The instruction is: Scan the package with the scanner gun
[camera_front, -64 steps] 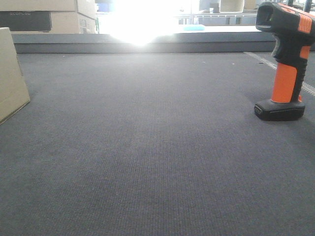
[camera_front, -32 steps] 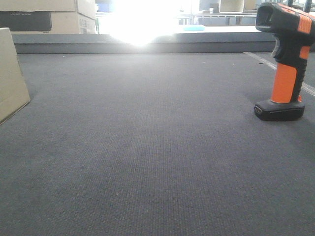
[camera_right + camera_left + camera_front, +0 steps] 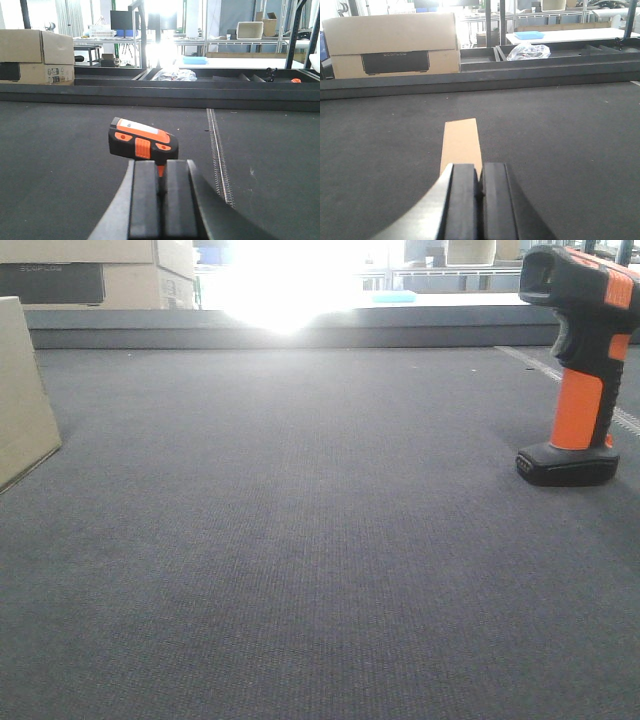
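The scanner gun (image 3: pixel 575 370) stands upright on its black base at the right of the dark mat, head pointing left. In the right wrist view its black-and-orange head (image 3: pixel 142 142) sits just beyond my right gripper (image 3: pixel 160 172), whose jaws are shut and hold nothing. The package (image 3: pixel 20 390), a plain tan box, shows at the left edge of the front view. In the left wrist view the package (image 3: pixel 461 142) lies right ahead of my left gripper (image 3: pixel 480 175), also shut and empty. Neither gripper appears in the front view.
A large cardboard box with a dark panel (image 3: pixel 395 45) stands behind the mat's raised back rail (image 3: pixel 520 75). A plastic bag (image 3: pixel 528 50) and a blue tray (image 3: pixel 529 35) lie further back. A ribbed metal strip (image 3: pixel 217 155) runs along the mat right of the scanner.
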Controlling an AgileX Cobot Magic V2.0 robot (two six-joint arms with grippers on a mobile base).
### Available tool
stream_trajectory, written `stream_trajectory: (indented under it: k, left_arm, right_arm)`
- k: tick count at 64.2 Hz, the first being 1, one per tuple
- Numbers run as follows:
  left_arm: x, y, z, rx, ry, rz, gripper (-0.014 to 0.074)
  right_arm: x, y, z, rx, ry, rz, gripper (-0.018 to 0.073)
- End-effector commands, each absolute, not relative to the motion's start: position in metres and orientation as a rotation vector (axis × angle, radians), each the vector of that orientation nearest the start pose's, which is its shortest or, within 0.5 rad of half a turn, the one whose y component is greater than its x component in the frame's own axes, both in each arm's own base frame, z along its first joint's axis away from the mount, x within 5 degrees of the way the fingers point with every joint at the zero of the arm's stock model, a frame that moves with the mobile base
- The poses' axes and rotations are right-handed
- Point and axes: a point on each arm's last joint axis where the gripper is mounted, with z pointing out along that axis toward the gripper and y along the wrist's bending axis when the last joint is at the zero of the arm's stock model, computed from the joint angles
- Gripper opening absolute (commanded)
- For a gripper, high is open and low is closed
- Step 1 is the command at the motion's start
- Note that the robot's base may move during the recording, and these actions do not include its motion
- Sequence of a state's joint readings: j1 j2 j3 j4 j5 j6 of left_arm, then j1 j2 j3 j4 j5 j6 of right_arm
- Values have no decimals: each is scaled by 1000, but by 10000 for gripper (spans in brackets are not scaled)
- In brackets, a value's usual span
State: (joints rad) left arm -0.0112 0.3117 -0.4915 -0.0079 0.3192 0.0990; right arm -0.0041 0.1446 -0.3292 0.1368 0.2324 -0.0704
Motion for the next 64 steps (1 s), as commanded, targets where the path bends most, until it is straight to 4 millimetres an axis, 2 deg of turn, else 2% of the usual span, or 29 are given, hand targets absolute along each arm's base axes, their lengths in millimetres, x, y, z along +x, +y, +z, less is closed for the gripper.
stream_trajectory:
  k: [1, 43, 53, 64]
  left_arm:
    - [69, -2, 331, 79, 1598, 41, -111]
    - [67, -1, 328, 81, 1597, 48, -111]
    - [59, -1, 304, 81, 1557, 55, -111]
    - [54, 0, 260, 58, 1501, 64, -111]
  right_arm:
    - [52, 2, 294, 27, 1520, 58, -154]
    - [52, 2, 294, 27, 1520, 58, -154]
    - [52, 2, 294, 27, 1520, 58, -154]
    - [52, 2, 294, 27, 1520, 58, -154]
